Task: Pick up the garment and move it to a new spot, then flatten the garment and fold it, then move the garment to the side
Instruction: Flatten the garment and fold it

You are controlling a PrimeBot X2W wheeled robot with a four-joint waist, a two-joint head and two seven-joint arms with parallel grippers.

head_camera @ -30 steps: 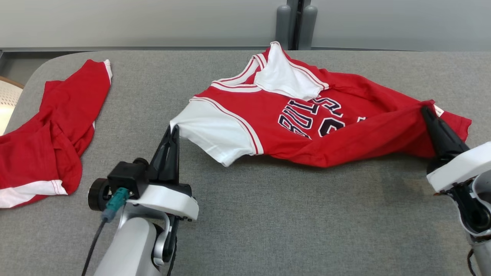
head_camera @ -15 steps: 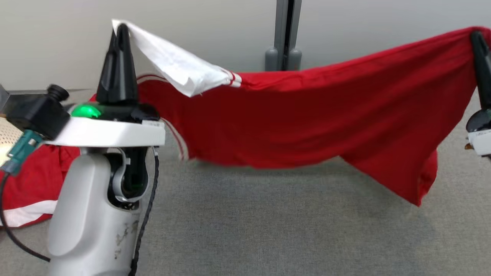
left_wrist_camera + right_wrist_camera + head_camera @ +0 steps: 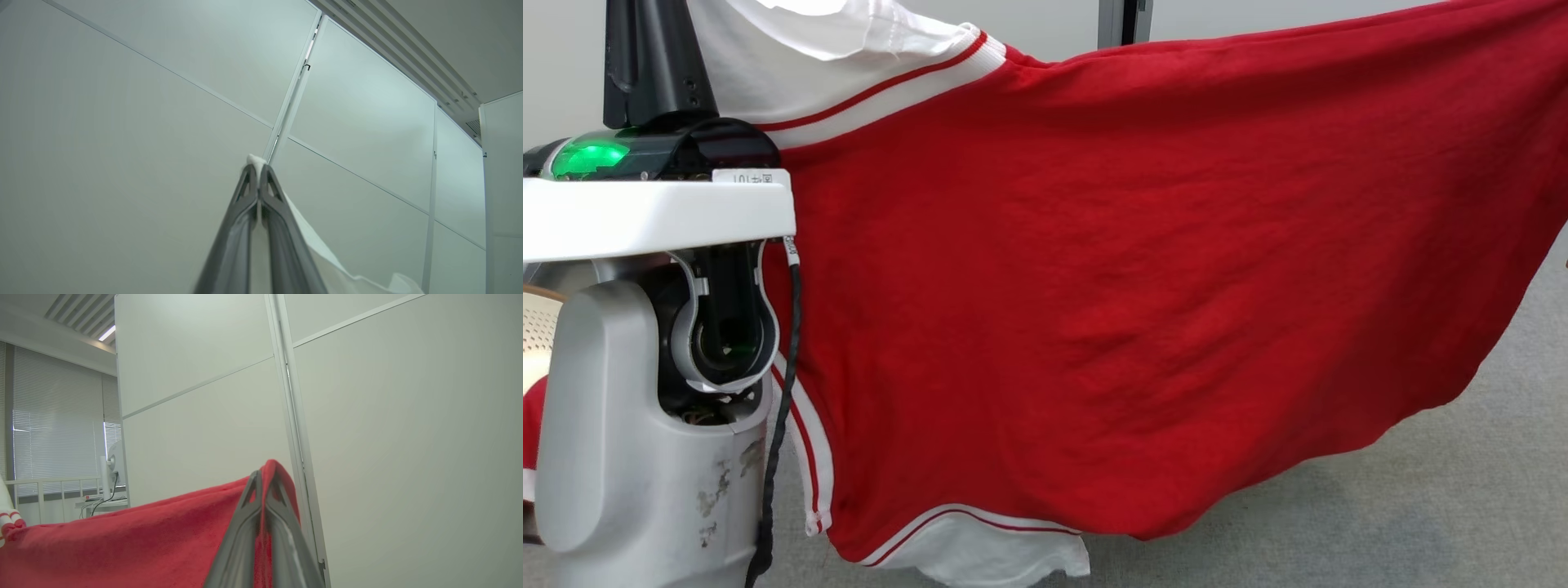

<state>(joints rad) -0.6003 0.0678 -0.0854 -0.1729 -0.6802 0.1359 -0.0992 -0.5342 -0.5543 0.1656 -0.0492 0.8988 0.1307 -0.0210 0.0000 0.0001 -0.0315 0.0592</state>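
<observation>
Grey desk [image 3: 1462,506], wall panels [image 3: 122,143]; jersey [image 3: 1143,286] curtains my head view. My left gripper [image 3: 258,173] pinches its white sleeve [image 3: 866,49], right gripper [image 3: 265,479] its red edge [image 3: 277,467].

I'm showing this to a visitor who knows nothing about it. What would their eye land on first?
The red garment, hanging like a wide curtain across the head view over the grey table. Next, the left gripper shut on its white sleeve at the upper left, and the right gripper shut on a red edge in its own wrist view.
</observation>
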